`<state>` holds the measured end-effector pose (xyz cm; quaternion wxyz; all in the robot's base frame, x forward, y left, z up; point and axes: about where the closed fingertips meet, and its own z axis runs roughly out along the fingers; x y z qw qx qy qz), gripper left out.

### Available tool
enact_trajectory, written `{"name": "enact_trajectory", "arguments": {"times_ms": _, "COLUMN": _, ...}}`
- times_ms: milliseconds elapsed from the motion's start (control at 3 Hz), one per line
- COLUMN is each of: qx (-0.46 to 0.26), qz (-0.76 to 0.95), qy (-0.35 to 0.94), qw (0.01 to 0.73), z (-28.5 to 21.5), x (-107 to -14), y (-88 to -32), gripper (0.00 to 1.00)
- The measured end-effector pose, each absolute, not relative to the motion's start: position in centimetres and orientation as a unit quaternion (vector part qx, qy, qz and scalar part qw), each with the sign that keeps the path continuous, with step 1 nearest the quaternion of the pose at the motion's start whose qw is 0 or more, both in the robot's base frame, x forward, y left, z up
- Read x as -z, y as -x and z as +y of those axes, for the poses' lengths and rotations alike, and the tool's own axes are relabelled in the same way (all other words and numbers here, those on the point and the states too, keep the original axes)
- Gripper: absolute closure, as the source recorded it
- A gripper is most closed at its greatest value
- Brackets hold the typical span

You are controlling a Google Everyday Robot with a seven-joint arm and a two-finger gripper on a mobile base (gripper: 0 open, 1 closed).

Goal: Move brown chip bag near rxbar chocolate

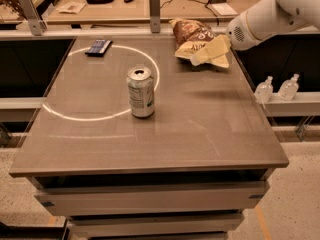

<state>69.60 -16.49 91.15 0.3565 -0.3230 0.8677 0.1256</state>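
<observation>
Near the far edge of the tabletop (200, 129), toward the right corner: brown chip bag (192, 34), crinkled, lying down. Across its front right part, reaching in from the right edge: hand (202, 58); spread or pinching, cannot tell. Near the far left corner, well apart from the bag: rxbar chocolate (98, 47). Toward the middle, upright: silver-green drink can (140, 91), on a white circle's (65, 115) line.

An upright drink can (140, 91) stands on the table (200, 129), touching its white ring (75, 117).
</observation>
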Motion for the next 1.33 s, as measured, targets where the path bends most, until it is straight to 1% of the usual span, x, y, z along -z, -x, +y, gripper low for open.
{"name": "enact_trajectory", "arguments": {"times_ms": 333, "qx": -0.117, "qz": 0.875, "qy": 0.300, "qw": 0.361, "z": -16.9, "x": -89.2, "y": -71.0, "gripper": 0.00}}
{"name": "enact_trajectory", "arguments": {"times_ms": 667, "qx": -0.106, "qz": 0.874, "qy": 0.265, "qw": 0.393, "z": -18.1, "x": -89.8, "y": -73.6, "gripper": 0.00}}
{"name": "enact_trajectory", "arguments": {"times_ms": 1000, "qx": -0.091, "qz": 0.867, "qy": 0.261, "qw": 0.414, "z": -18.5, "x": -90.5, "y": -75.3, "gripper": 0.00}}
{"name": "enact_trajectory", "arguments": {"times_ms": 1333, "qx": -0.094, "qz": 0.863, "qy": 0.282, "qw": 0.408, "z": -16.6, "x": -89.6, "y": -75.0, "gripper": 0.00}}
